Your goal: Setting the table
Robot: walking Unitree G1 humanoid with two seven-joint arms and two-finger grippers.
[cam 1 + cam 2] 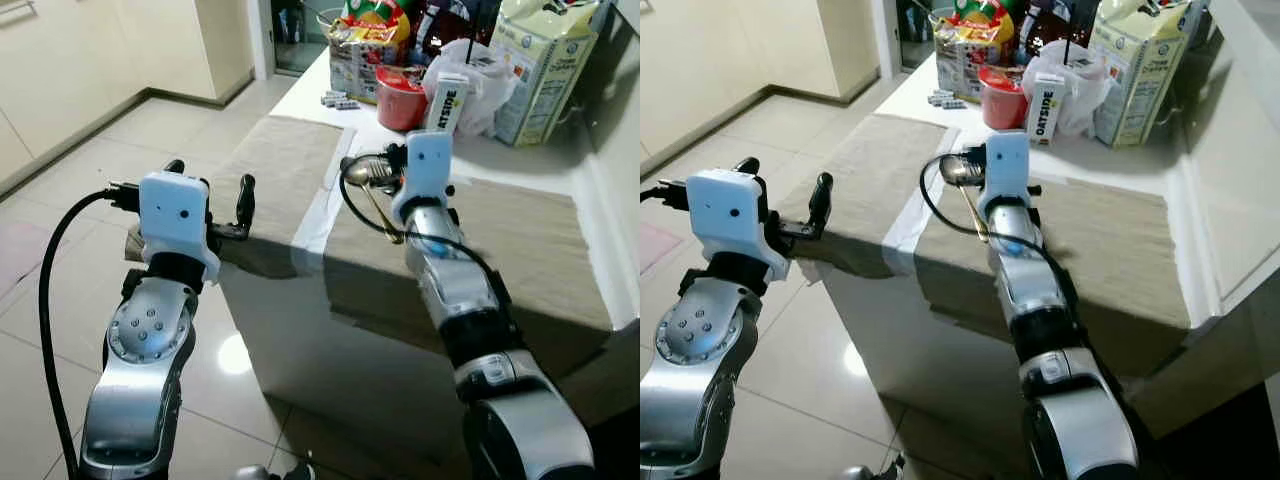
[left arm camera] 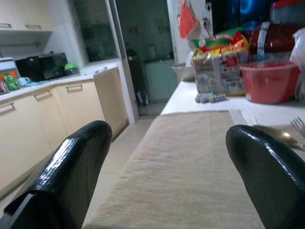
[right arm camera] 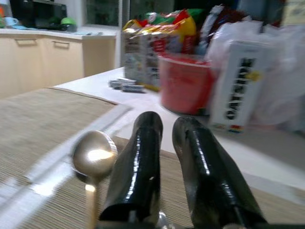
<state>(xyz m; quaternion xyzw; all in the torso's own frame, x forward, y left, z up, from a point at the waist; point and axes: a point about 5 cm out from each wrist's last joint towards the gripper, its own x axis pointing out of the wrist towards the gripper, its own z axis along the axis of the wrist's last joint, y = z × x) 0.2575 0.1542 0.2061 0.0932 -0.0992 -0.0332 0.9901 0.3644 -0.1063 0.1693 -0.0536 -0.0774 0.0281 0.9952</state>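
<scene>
A spoon (image 3: 94,153) with a gold handle lies on the right beige placemat (image 1: 520,240), bowl toward the table's back. My right gripper (image 3: 167,121) hovers low over that mat just beside the spoon, fingers together with only a thin gap and nothing seen between the tips. A small silver glint near their base is too blurred to identify. Fork tines (image 2: 298,125) show next to the spoon. My left gripper (image 1: 210,185) is open at the near left corner of the table, well above the level of the bare left placemat (image 1: 285,165).
The back of the white table (image 1: 310,85) is crowded: snack bags (image 1: 365,40), a red bowl (image 1: 400,98), an Oatside carton (image 1: 447,100), a white plastic bag (image 1: 485,75), a large carton (image 1: 540,70) and small batteries (image 1: 340,100). Tiled floor and cabinets lie to the left.
</scene>
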